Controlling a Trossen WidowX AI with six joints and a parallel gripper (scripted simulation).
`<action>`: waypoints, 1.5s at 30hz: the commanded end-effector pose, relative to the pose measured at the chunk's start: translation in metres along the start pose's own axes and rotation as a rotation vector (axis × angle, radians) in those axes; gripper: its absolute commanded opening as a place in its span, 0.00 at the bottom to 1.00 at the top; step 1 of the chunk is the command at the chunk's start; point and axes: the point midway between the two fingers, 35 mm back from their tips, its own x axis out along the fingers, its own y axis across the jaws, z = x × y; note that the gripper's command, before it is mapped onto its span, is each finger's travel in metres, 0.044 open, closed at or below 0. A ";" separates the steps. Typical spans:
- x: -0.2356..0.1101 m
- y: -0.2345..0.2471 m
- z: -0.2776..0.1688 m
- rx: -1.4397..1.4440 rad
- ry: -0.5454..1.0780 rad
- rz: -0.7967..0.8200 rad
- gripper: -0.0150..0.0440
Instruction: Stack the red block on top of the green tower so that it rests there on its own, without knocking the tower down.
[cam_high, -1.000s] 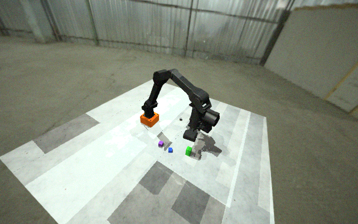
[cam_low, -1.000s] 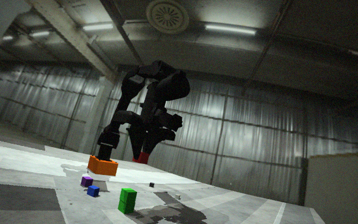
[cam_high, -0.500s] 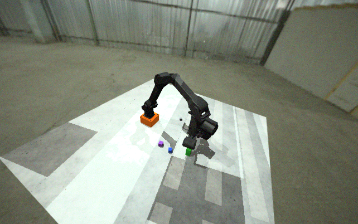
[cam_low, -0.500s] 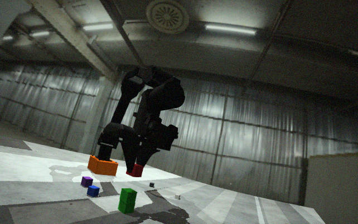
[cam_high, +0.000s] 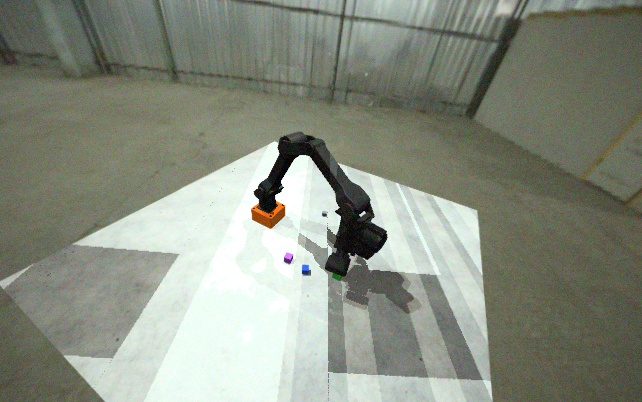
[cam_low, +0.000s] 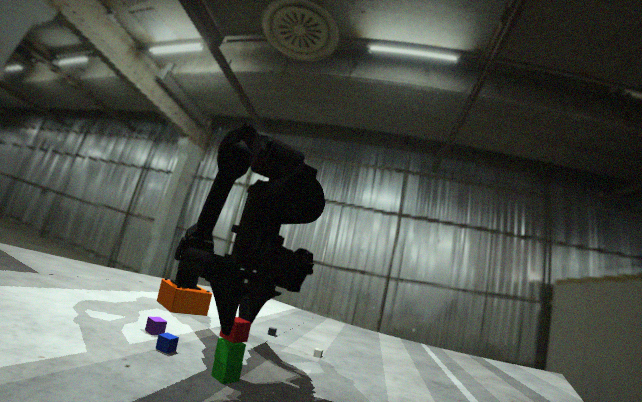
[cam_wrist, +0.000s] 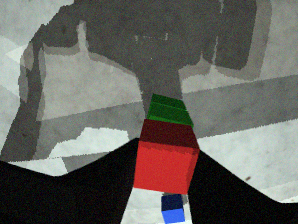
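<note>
I have the gripper clamped on the red block, set at the green tower top; placing step, next I release gently.

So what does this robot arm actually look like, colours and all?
The arm is matt black throughout, built from chunky, rounded segments with bulky joints. It stands on a bright orange box-shaped base. Its tool is black too, tapering to two narrow fingers. No cables, labels or markings are visible.
</note>
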 end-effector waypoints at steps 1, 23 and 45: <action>0.003 0.000 0.000 -0.007 0.002 0.004 0.25; 0.005 0.000 0.000 -0.007 0.002 0.004 0.25; 0.004 0.000 0.000 0.000 0.003 0.001 0.70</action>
